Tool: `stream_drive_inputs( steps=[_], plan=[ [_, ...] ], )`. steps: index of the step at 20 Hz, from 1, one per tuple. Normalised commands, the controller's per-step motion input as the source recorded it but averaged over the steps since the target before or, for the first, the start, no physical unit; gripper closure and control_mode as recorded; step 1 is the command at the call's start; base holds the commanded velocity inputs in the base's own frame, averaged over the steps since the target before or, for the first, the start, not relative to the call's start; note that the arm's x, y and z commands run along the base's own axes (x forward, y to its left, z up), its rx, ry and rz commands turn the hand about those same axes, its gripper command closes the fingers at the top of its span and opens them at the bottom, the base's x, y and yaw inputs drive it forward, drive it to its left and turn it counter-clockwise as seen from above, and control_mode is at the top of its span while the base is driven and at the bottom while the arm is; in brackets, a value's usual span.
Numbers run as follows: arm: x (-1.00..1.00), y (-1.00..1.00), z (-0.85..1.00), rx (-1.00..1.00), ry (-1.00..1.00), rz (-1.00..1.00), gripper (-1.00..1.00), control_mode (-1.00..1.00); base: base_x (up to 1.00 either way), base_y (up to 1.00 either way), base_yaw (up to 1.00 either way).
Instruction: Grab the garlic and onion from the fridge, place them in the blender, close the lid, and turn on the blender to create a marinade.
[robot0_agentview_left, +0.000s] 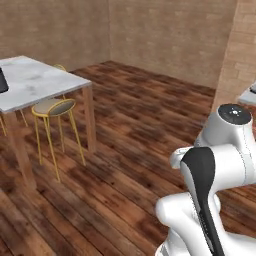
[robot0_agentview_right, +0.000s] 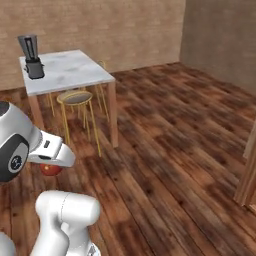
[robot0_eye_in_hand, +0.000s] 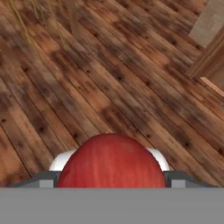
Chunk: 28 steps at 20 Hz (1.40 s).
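No text, label, brand, number or sign can be read on anything in view.

1. You have one onion (robot0_eye_in_hand: 111, 161), a red ball sitting between the gripper's jaws.
2. You see one blender (robot0_agentview_right: 31, 56), standing on the table.
3. You see one marble-topped table (robot0_agentview_right: 70, 72) on wooden legs.
4. You can count three yellow wire-legged stools (robot0_agentview_right: 76, 98) around that table.
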Motion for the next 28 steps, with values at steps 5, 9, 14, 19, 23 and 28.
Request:
stream_drive_inputs(
  steps=[5, 9, 14, 19, 23, 28],
  plan=[
    [0.00, 0.00, 0.00, 0.00, 0.00, 0.00, 1.00, 1.00, 0.18, 0.11, 0.63],
    [0.00, 0.00, 0.00, 0.00, 0.00, 0.00, 1.00, 1.00, 0.52, 0.11, 0.53],
    [0.00, 0.00, 0.00, 0.00, 0.00, 0.00, 1.00, 1.00, 0.98, 0.61, 0.25],
    [0.00, 0.00, 0.00, 0.00, 0.00, 0.00, 1.00, 1.00, 1.00, 0.83, 0.03],
    [0.00, 0.00, 0.00, 0.00, 0.00, 0.00, 1.00, 1.00, 1.00, 0.93, -0.03],
    [0.00, 0.00, 0.00, 0.00, 0.00, 0.00, 1.00, 1.00, 1.00, 1.00, -0.19]
  ],
)
